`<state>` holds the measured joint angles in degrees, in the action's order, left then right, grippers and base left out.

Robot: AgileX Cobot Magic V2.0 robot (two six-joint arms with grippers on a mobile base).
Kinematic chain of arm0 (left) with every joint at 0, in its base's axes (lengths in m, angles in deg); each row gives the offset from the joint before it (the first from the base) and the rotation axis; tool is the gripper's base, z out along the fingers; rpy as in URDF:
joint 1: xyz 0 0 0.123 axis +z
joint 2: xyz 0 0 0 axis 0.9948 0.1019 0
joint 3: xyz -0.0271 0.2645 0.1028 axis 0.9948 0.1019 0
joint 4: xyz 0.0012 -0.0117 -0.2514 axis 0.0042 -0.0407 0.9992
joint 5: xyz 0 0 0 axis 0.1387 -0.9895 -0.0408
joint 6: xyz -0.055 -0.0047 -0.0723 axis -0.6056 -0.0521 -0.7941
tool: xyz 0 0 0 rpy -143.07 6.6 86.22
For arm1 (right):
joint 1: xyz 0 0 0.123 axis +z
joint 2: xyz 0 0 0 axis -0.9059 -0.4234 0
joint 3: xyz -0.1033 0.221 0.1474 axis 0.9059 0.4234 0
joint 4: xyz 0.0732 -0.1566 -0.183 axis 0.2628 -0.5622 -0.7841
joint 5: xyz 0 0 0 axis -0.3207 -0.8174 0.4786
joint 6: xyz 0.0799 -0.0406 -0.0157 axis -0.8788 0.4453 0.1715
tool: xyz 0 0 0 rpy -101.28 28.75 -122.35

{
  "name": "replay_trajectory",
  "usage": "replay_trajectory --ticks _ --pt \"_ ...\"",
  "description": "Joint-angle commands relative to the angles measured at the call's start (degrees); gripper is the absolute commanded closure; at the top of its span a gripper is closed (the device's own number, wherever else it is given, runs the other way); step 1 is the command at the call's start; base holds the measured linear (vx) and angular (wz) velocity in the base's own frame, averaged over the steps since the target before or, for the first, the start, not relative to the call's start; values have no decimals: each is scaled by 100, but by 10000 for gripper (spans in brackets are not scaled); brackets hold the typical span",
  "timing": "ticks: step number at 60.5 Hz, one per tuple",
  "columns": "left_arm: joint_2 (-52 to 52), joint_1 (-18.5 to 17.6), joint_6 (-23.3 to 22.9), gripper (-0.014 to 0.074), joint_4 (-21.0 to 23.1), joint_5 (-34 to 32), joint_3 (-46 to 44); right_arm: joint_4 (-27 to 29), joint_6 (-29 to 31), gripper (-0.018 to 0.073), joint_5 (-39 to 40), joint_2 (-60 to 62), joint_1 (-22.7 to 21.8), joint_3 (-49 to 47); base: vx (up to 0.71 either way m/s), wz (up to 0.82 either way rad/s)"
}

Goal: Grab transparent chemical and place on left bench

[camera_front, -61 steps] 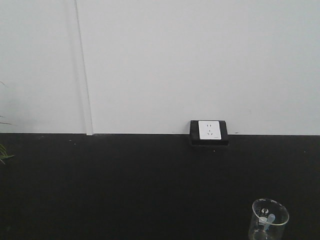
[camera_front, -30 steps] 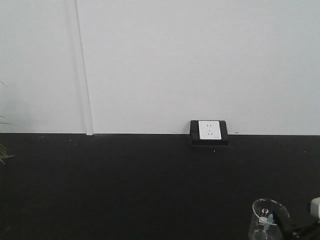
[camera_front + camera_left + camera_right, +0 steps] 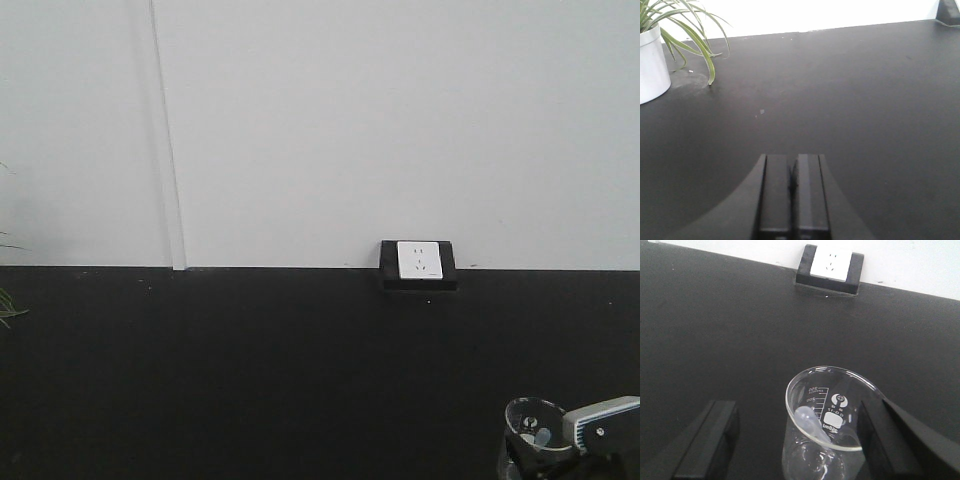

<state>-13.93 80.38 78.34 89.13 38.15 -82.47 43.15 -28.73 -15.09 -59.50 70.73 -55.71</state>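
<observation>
The transparent chemical is a small clear glass beaker (image 3: 826, 432) with printed markings, colourless liquid and a clear plastic dropper (image 3: 812, 424) leaning inside. It stands on a black worktop (image 3: 730, 330) with a wall socket. My right gripper (image 3: 799, 412) is open, with the beaker between its two black fingers (image 3: 710, 440). The right finger is close against the glass and the left finger is well apart from it. In the front view the beaker (image 3: 530, 432) is at the bottom right, with the right arm's grey casing (image 3: 603, 420) beside it. My left gripper (image 3: 793, 162) is shut and empty above the worktop. The left bench is in view.
A white socket in a black frame (image 3: 418, 264) sits at the foot of the white wall, and also shows in the right wrist view (image 3: 830, 266). A white pot (image 3: 650, 65) with a green plant stands at the far left of the left wrist view.
My right gripper has come into the front view from the lower right and now stands around the beaker. The beaker has stayed in place.
</observation>
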Motion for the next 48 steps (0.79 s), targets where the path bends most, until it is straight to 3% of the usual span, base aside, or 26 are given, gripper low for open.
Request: replay_trajectory --ticks 1,14,30,48 --pt "-110 -10 -45 600 4 -449 93 23 164 38 981 -137 -9 -165 0 0" --pt "-110 -10 -45 600 4 -449 93 423 198 160 1321 -528 -9 -165 0 0" --pt "-110 -10 -45 600 4 -449 93 438 270 289 1503 -561 -9 -165 0 0" --pt "-110 -10 -45 600 4 -449 93 424 275 526 1526 -555 -9 -159 0 0"
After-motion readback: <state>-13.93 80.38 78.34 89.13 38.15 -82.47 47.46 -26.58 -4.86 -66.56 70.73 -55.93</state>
